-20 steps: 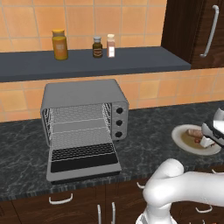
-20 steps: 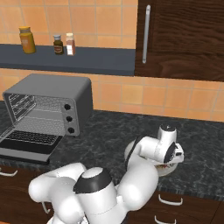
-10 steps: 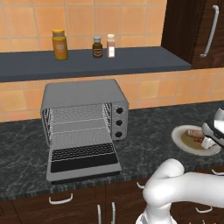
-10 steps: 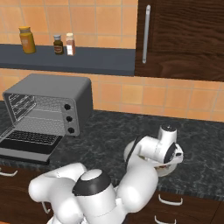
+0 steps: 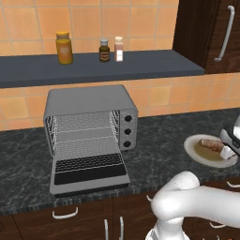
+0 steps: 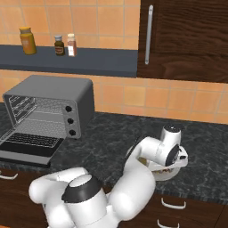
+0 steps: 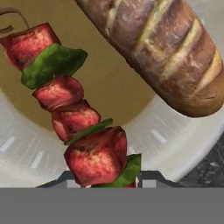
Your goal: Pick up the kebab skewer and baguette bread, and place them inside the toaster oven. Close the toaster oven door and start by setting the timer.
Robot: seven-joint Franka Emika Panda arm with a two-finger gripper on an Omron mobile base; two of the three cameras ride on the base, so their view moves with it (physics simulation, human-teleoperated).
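On a white plate (image 7: 170,140) lies the kebab skewer (image 7: 74,118), red chunks with green pieces, beside the baguette bread (image 7: 166,48), a brown scored loaf. My gripper (image 7: 107,181) points down at the plate, its fingertips (image 7: 72,179) pressed on either side of the skewer's nearest chunk. From the left base the plate (image 5: 197,143) sits at the counter's right end with the baguette (image 5: 211,144) on it and the gripper (image 5: 228,146) over it. The grey toaster oven (image 5: 89,101) stands at the left, its door (image 5: 89,171) folded down flat, with the wire racks bare.
A dark shelf (image 5: 93,68) above the oven carries a yellow jar (image 5: 63,47) and two small bottles (image 5: 110,49). A dark wall cabinet (image 5: 211,33) with a bar handle hangs at the upper right. Black stone counter (image 5: 159,140) lies between oven and plate.
The gripper's fingers have closed from wide open onto the skewer. The hand has stayed over the plate, and the oven and its door have not moved.
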